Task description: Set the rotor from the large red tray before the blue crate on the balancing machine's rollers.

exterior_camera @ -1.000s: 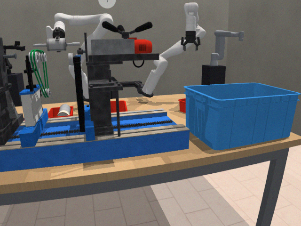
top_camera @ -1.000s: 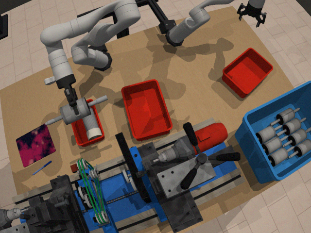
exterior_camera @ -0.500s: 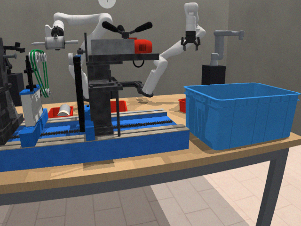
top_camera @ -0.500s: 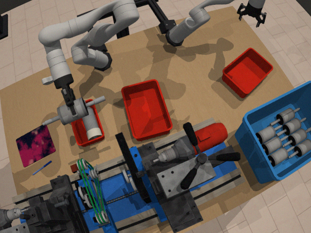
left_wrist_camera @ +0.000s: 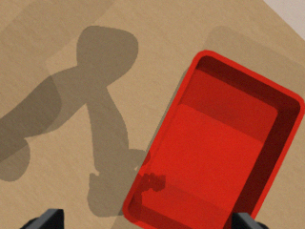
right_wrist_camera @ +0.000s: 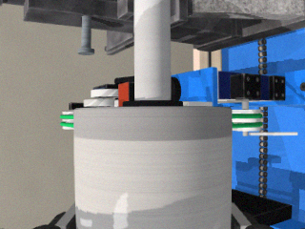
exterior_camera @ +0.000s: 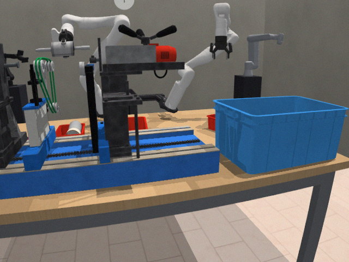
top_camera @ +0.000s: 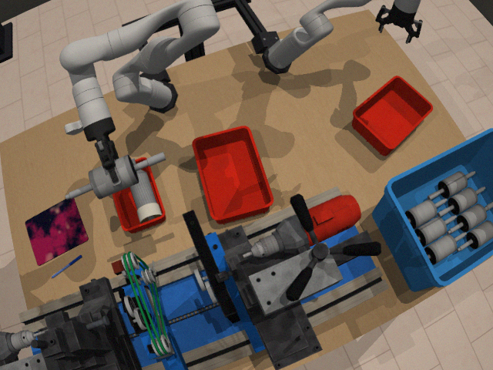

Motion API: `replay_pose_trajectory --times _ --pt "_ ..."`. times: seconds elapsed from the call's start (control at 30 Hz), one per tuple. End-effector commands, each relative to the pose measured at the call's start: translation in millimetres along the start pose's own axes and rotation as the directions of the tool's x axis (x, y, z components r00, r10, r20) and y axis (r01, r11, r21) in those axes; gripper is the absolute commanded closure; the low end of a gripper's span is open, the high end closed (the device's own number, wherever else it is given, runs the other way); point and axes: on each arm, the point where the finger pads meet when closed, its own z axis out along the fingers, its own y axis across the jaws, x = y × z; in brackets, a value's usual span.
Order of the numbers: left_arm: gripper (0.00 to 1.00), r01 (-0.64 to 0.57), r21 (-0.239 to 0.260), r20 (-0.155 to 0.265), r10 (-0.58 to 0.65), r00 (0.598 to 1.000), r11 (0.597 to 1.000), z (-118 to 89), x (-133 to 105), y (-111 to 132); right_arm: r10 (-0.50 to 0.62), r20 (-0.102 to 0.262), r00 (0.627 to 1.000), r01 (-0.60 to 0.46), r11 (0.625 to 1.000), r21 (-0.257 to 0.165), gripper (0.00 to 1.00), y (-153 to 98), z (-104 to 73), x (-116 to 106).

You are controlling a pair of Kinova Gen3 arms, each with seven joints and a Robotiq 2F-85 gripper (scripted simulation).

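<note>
Between the right end effector's [top_camera: 113, 175] [exterior_camera: 64, 46] fingers, rotor [top_camera: 108, 177] [exterior_camera: 62, 48] [right_wrist_camera: 152, 167].

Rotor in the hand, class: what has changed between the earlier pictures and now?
The rotor has moved slightly left in the top view, with the right hand keeping its grip. The left hand and red trays stayed put. Nothing was released.
</note>
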Motion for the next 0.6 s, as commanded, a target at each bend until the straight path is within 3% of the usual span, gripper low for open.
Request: replay_pose_trajectory --times 0.0,0.57 --pt "0.002 0.000 -0.001 0.000 0.000 1.000 1.000 -0.3 -0.2 0.0 -0.001 -0.001 1.000 0.001 1.000 0.003 0.903 -1.4 -0.5 0.4" --pt "0.002 0.000 -0.001 0.000 0.000 1.000 1.000 -0.3 -0.2 0.0 -0.001 -0.001 1.000 0.001 1.000 0.003 0.903 -4.6 5.1 0.4"
